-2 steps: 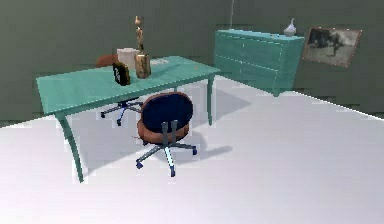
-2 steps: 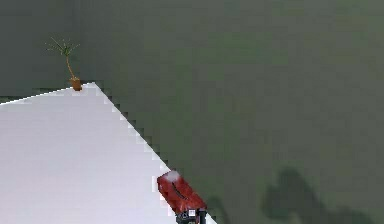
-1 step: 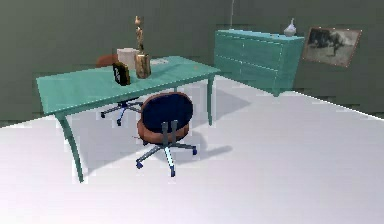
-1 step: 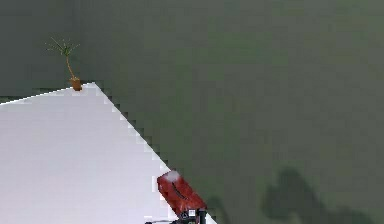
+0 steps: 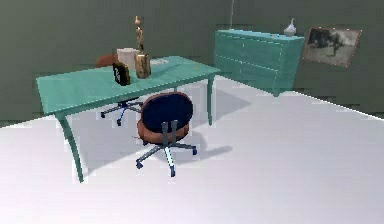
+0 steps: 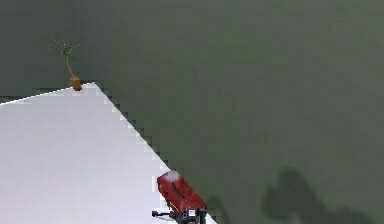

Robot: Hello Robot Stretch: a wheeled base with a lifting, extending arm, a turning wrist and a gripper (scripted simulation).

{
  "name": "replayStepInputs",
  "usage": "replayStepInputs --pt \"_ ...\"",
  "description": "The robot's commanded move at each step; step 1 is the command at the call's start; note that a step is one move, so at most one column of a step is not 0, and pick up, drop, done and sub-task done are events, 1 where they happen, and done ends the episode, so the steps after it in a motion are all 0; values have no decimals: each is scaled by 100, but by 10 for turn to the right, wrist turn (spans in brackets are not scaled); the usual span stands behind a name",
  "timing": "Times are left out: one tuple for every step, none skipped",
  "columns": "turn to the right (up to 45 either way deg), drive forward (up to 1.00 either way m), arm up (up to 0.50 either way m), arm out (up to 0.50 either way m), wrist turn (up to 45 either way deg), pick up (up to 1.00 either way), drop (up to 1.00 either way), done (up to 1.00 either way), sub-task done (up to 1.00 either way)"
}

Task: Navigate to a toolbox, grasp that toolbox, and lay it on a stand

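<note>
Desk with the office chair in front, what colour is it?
Teal, top and legs alike. The desk shows best in the forward view.

A teal desk (image 5: pixel 80 90) carries a statuette (image 5: pixel 140 40), a white box (image 5: pixel 128 57) and a dark book (image 5: pixel 121 74).

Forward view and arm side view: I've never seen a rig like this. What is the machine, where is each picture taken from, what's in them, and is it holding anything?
It is a wheeled robot with one extending arm and a two-finger claw. Both cameras sit on its body. The forward view looks ahead: a teal desk bearing book-like items and a statue, two office chairs, a teal dresser with a vase, and a framed picture. The arm side view looks out sideways: a potted plant in the corner and a red toolbox low by the wall. The dark parts below it seem to be the claw; I cannot tell whether it holds the toolbox.
</note>
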Motion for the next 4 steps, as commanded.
replayStepInputs --pt "0 0 0 0 450 0 0 0 0" --pt "0 0 -30 0 0 0 0 0 0" --pt "0 0 0 0 0 100 0 0 0" --pt "0 0 10 0 0 0 0 0 0"
